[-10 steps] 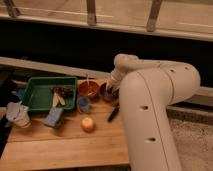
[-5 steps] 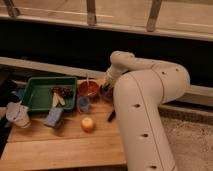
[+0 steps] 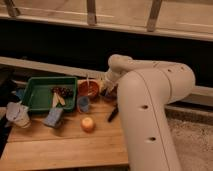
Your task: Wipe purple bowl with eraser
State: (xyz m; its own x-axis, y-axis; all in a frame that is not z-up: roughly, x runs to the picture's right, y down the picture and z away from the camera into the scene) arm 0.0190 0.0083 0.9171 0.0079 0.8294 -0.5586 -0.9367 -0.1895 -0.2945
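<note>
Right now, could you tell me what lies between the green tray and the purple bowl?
In the camera view, the orange-red bowl sits between the green tray and the purple bowl, where the pincer reaches.

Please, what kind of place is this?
Probably a lab or test tabletop: a wooden table with a green tray, an orange-red bowl, and the gripper at the purple bowl.

The arm hides most of the purple bowl; only a dark part of its rim shows. The gripper is over that bowl, mostly hidden behind the wrist. The counter is cut off at the bottom edge.
</note>
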